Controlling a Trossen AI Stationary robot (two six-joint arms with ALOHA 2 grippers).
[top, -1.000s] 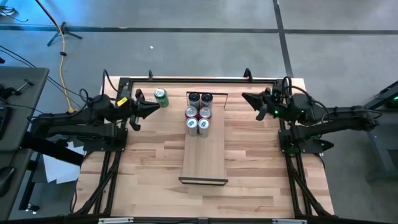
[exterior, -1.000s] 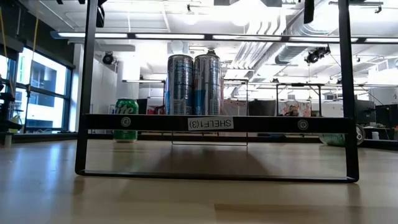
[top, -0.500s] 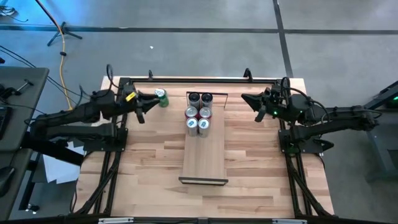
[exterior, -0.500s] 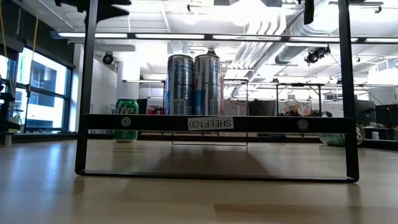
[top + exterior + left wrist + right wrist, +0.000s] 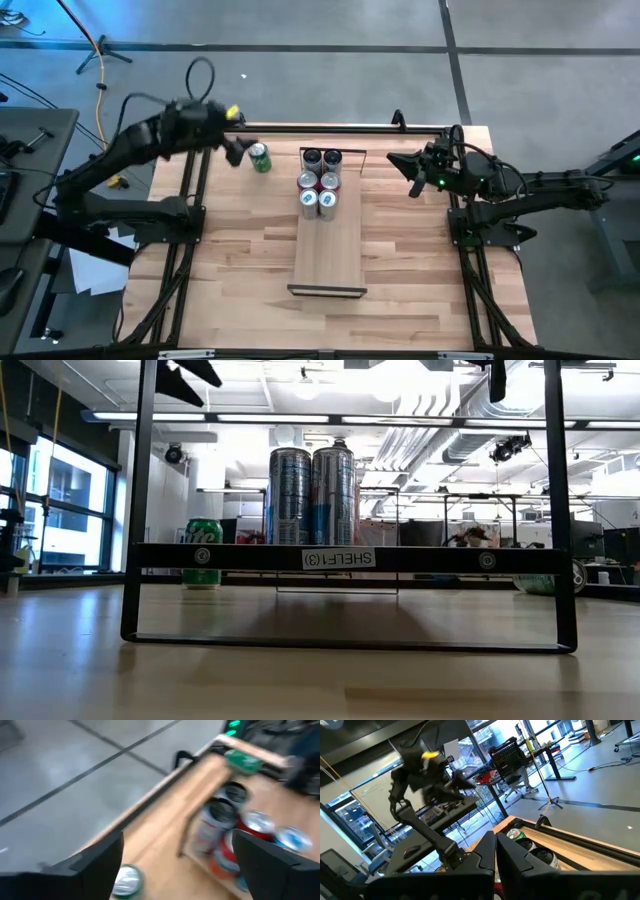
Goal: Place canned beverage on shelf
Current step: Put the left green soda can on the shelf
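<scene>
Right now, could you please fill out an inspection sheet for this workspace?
Surface: butcher-block table, mostly bare.
Job's things: shelf at centre with six cans clustered at its far end; green can upright on the table beside it.
Clutter: nothing seen.
Grippers: left gripper open, raised beside the green can; right gripper shut, empty, at the right edge.
Cables: yellow cable on the floor.
Surroundings: grey floor, papers beside the table.
</scene>
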